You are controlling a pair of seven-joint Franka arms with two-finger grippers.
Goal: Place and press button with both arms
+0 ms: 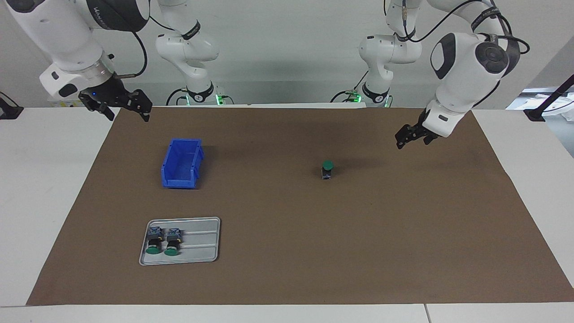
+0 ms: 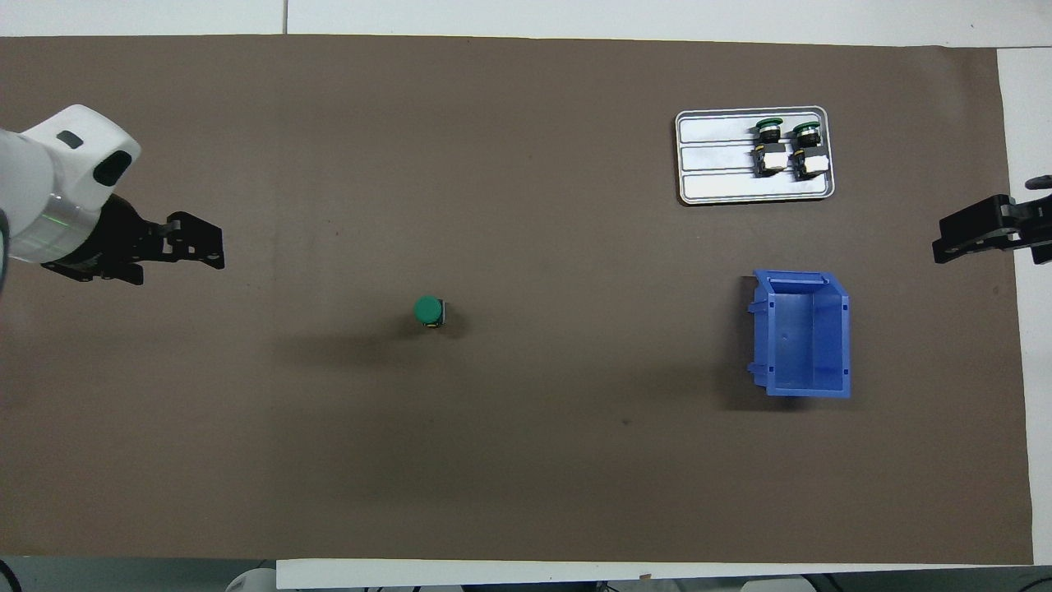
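Green-capped buttons, I count three: one button upright on the brown mat, two seemingly on their sides in one tray, one blue bin, left gripper and right gripper both spread, holding nothing.

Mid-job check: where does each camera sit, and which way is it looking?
Facing view: high across the table, looking at the robots; both arms, left gripper, right gripper show.
Overhead view: above the robots' end, looking steeply down; only the grippers and the left wrist show.
Shared: upright button, bin, tray with two buttons.
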